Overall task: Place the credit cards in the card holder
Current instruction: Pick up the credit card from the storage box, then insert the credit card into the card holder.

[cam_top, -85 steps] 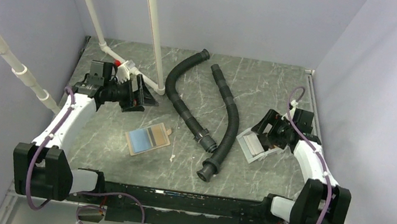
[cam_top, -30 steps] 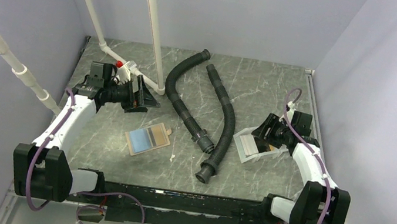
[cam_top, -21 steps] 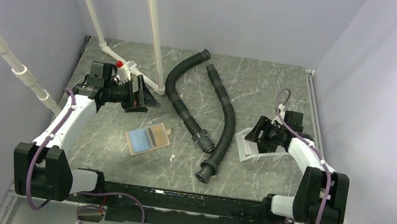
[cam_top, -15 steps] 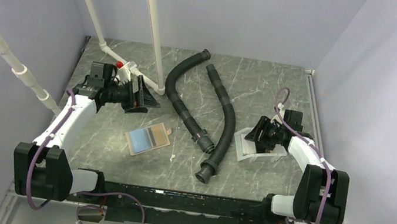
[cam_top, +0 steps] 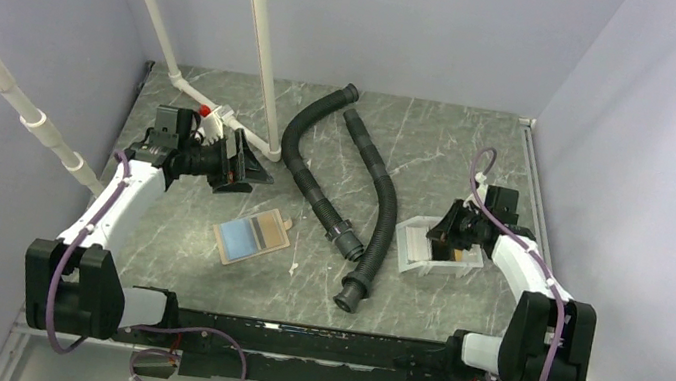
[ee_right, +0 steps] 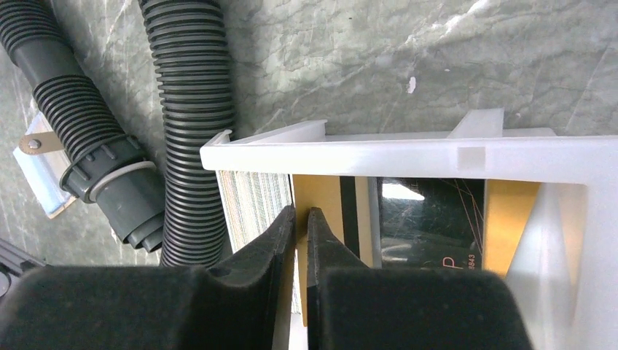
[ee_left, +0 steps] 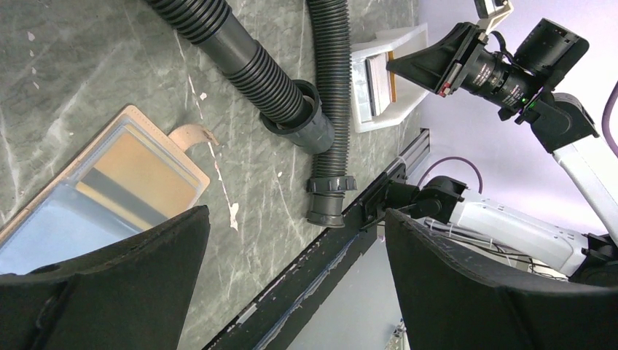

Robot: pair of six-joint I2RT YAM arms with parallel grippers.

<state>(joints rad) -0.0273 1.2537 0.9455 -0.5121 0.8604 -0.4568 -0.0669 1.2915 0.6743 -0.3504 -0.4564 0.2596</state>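
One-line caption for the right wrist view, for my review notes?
Right gripper, fingers nearly together, at the cards in the white tray beside a hose; grip on a card unclear.

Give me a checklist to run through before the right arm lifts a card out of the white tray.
1. Position: right tool inside the white tray: ok.
2. Card pinched between its jaws: cannot tell; they stand nearly together by the orange-yellow card.
3. Target: card holder lying open, inner side up: ok.
4. Helper: left tool open and empty: ok.
5. Straight route from tray to card holder free: not ok; a black hose lies between.
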